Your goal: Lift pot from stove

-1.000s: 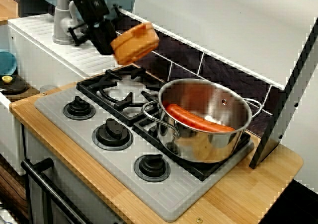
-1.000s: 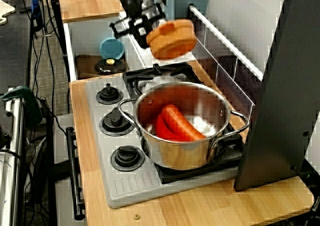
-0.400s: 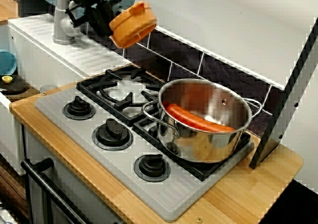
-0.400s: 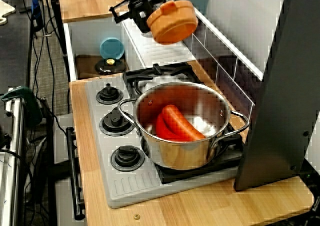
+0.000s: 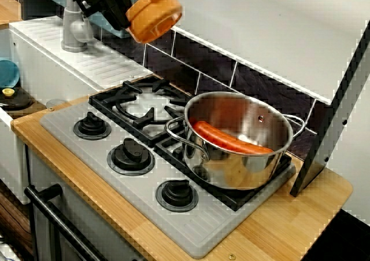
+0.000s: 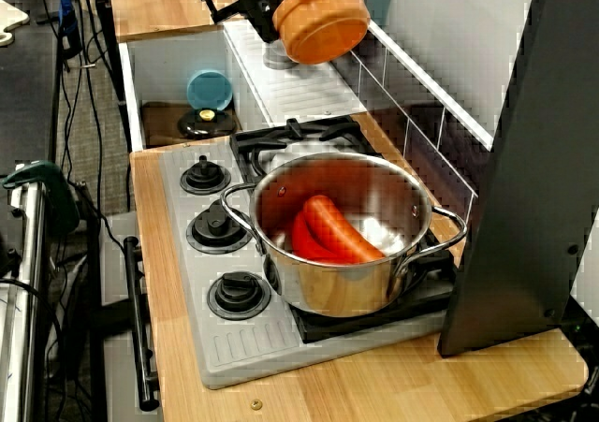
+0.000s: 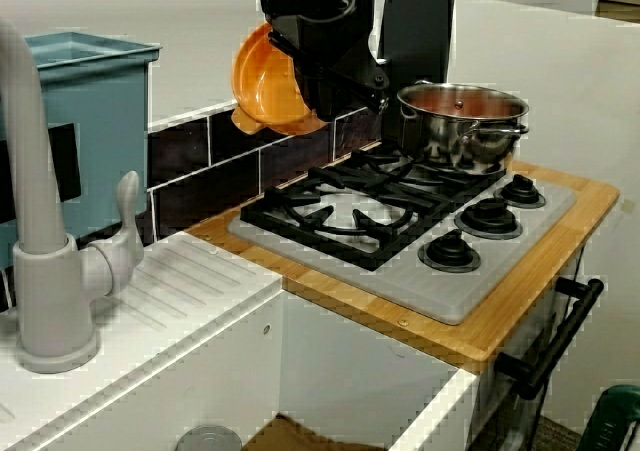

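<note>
Worktop point(image 5: 300, 220): wooden, carries the stove.
Stove point(image 5: 115, 183): grey ridged panel w/ three black knobs along front edge, black grates behind.
Steel pot point(image 5: 240, 142): on the grate at the stove's right end, red sausage-shaped item inside.
Pot point(image 5: 153, 12): orange, tilted on its side, in the air well above the stove's back-left corner (near the tiled wall).
Pincer point(image 7: 325, 71): black, clamped on the pot's rim.
</note>
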### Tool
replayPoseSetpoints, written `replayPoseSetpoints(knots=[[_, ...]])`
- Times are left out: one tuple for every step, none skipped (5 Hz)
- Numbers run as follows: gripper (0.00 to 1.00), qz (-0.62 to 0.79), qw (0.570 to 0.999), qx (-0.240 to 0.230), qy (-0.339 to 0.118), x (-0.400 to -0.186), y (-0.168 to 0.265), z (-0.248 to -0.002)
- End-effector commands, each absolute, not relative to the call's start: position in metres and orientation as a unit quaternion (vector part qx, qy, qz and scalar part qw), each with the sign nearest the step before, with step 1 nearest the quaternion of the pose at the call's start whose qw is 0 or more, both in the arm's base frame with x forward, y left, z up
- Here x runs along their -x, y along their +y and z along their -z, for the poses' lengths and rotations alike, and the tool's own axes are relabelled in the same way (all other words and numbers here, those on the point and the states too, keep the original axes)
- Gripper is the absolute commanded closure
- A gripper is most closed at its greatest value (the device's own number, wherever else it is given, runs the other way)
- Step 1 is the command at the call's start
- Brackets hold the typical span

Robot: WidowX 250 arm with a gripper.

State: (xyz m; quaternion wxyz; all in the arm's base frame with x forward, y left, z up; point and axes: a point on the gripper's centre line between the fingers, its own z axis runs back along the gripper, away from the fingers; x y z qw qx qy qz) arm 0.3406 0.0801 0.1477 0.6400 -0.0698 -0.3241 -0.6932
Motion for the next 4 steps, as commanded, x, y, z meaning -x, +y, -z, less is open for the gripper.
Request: replayPoseSetpoints(knots=[[1.0, 0.705, 0.623, -0.054, -0.335, -0.338, 0.078, -0.182], [1.0, 0.7, 0.625, -0.1, -0.331, -0.34, 0.075, -0.183], [1.0, 0.698, 0.623, -0.107, -0.337, -0.339, 0.074, -0.192], [1.0, 0.701, 0.617, -0.103, -0.343, -0.335, 0.071, -0.202]])
